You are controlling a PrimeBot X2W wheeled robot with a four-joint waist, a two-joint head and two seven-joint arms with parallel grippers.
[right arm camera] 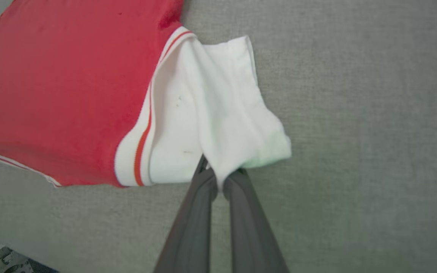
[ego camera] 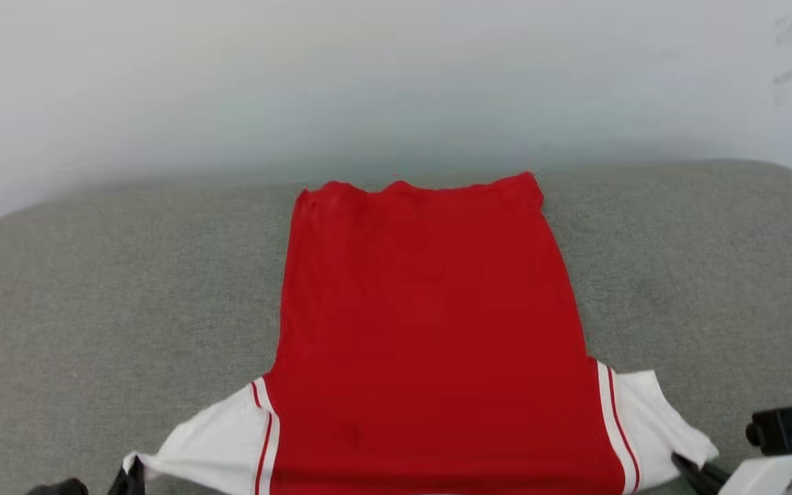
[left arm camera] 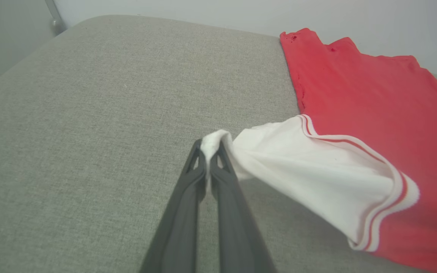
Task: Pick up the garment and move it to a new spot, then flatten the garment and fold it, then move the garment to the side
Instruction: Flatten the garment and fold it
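We find the garment (ego camera: 430,330) spread flat on the grey padded surface (ego camera: 93,289), centred before the robot, with its far hem close to the pale wall (ego camera: 368,82). The bottom of the head view cuts off its near edge, and the far hem is slightly rippled. Its underside is hidden. We count one garment, two sleeves and two grippers. The upturned body panel is plain bright red. Each sleeve is white and joins the body along red-and-white striped trim. The left sleeve (ego camera: 217,440) and the right sleeve (ego camera: 657,419) are drawn outward to either side. The left gripper (left arm camera: 211,151) has its jaws pressed together on the tip of the left sleeve, with a small fold of white cloth standing between the fingertips. The right gripper (right arm camera: 220,176) is likewise clamped on the edge of the right sleeve, which bunches at the pinch. In the head view both grippers are largely cut off at the lower corners.
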